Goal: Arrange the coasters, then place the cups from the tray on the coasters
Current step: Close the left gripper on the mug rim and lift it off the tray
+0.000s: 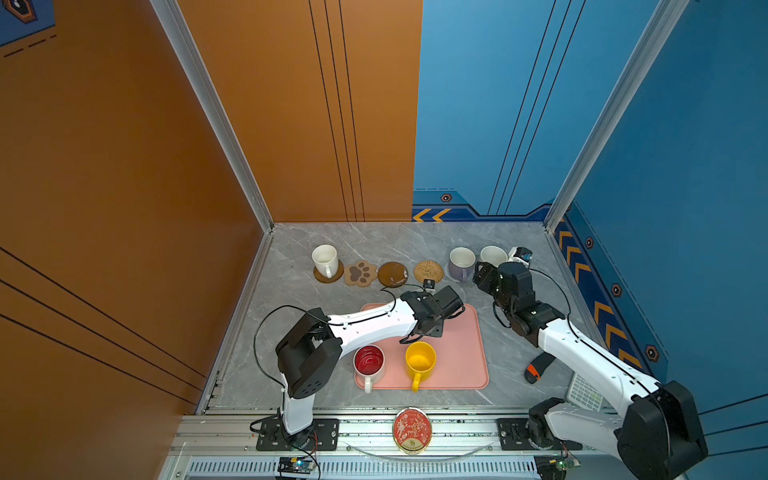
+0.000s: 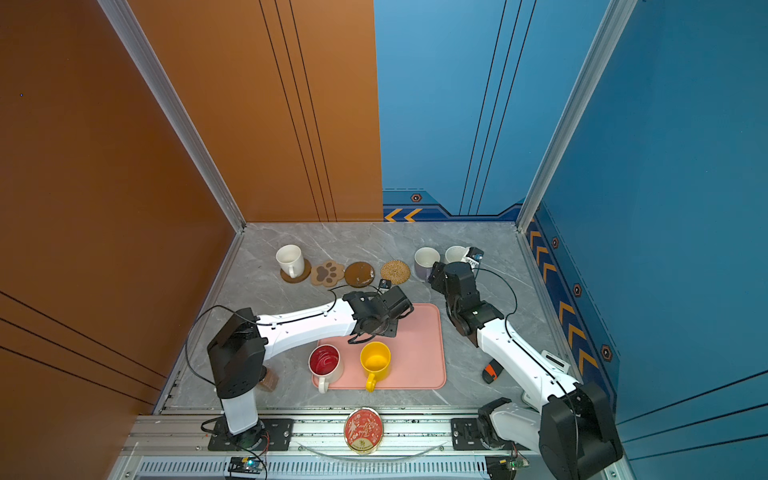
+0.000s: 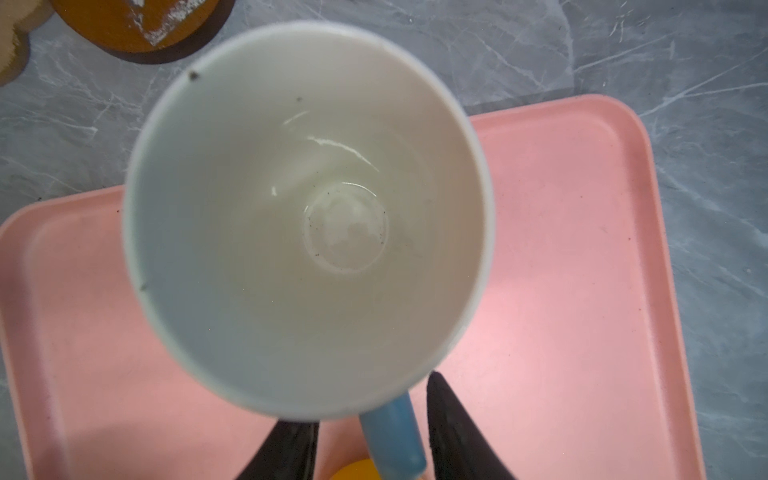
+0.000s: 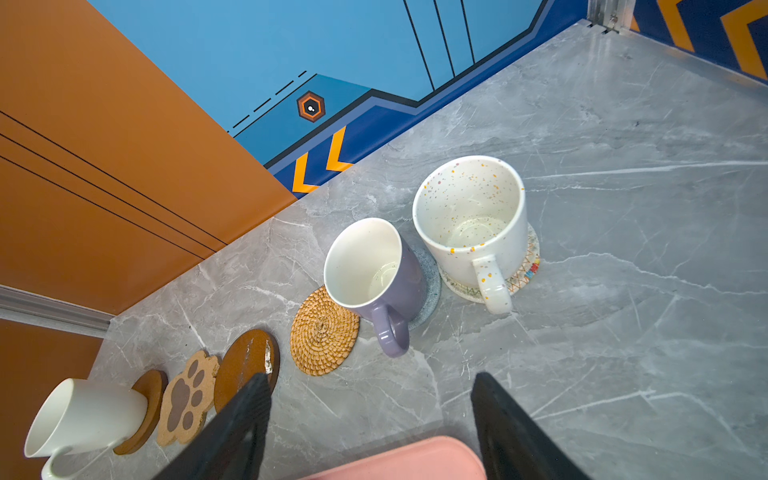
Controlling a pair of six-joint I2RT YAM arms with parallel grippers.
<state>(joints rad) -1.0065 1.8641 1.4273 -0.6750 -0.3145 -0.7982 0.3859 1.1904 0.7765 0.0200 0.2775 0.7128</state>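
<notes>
A glossy light blue mug (image 3: pixel 307 216) fills the left wrist view at the far rim of the matte pink tray (image 3: pixel 582 291). The left claw (image 3: pixel 374 419) straddles its smooth handle with black fingers; whether they pinch it cannot be told. The right claw (image 4: pixel 372 378) hangs spread and empty near the woven rattan coaster (image 4: pixel 324 332). The lavender mug (image 4: pixel 374 270) and the speckled mug (image 4: pixel 469 220) sit on round coasters (image 4: pixel 528 266). The yellow mug (image 1: pixel 420 359) and the red-lined mug (image 1: pixel 368 361) stand on the tray.

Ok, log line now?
left pincer: astride light blue mug handle | right pincer: open, empty | coasters: white mug, lavender mug, speckled mug | tray: yellow mug, red-lined mug
</notes>
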